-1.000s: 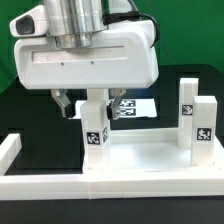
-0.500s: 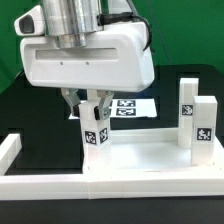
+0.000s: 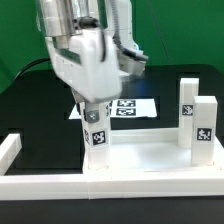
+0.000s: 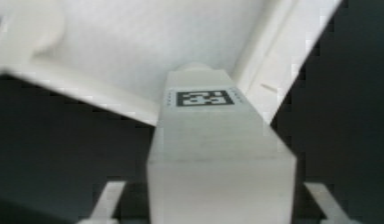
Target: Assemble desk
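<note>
The desk's white tabletop [image 3: 150, 160] lies at the front, on the exterior view's right. A short square white leg [image 3: 97, 135] with a black-and-white tag stands at its near-left corner. My gripper [image 3: 95, 112] comes down from above and is shut on that leg's top. In the wrist view the leg [image 4: 215, 150] fills the middle, with a finger on each side and the gripper [image 4: 215, 205] round its near end. Beyond it lies the tabletop [image 4: 100, 50]. Two more tagged legs [image 3: 187, 110] [image 3: 203, 126] stand upright on the tabletop's right side.
A long white border bar [image 3: 40, 185] runs along the front left and turns up at the far left end [image 3: 9, 148]. The marker board [image 3: 130, 106] lies flat on the black table behind the gripper.
The jaws stood wide on either side of the leg a second ago and have closed on it. Since then the hand has turned.
</note>
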Controlling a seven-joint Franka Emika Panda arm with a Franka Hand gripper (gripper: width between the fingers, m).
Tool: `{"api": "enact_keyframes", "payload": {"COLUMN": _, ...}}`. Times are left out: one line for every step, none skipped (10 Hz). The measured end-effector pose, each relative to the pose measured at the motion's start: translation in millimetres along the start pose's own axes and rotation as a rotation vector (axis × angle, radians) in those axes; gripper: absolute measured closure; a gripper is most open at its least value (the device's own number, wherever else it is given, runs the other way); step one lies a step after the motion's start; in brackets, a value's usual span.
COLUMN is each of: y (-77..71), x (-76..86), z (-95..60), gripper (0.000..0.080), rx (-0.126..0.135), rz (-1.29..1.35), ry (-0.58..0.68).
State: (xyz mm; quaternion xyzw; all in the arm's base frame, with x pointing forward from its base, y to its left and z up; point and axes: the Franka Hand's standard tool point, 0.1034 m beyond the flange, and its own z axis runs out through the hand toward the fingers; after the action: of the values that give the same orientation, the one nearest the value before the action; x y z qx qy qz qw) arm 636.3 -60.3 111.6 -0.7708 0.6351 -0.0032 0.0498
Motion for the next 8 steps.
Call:
{"api": "enact_keyframes", "payload": {"y": 0.8, "x": -0.2, "z": 0.3, "gripper": 0.0512, "rx": 0.006, "rz": 0.162, "ry": -0.019}}
{"api": "enact_keyframes", "payload": {"y": 0.5, "x": -1.4, "z": 0.6, "gripper": 0.0511, "rx": 0.010, "rz": 0.283, "ry": -0.033}}
{"api": "enact_keyframes", "payload": {"y": 1.5, "x": -2.1, "z": 0.8, "gripper": 0.0511, "rx": 0.021, "rz": 0.379, "ry": -0.045}}
{"api": "enact_keyframes", "payload": {"y": 1.4, "x": -3.1, "z": 0.7, "gripper": 0.0511, "rx": 0.025, "rz": 0.482, "ry": -0.049}}
{"api": "enact_keyframes", "payload": {"y": 0.7, "x": -4.8, "z": 0.5, "gripper": 0.0511, "rx": 0.024, "rz": 0.556, "ry": -0.049}}
{"api": "enact_keyframes", "payload": {"y": 0.1, "x": -6.7, "z": 0.2, "gripper": 0.0511, "rx": 0.021, "rz": 0.622, "ry": -0.043}}
{"api": "enact_keyframes", "payload": {"y": -0.2, "x": -7.1, "z": -0.1, "gripper": 0.0511, "rx": 0.020, "rz": 0.645, "ry": -0.037}}
{"api": "enact_keyframes", "payload": {"y": 0.1, "x": -6.7, "z": 0.0, "gripper": 0.0510, "rx": 0.021, "rz": 0.621, "ry": -0.038}}
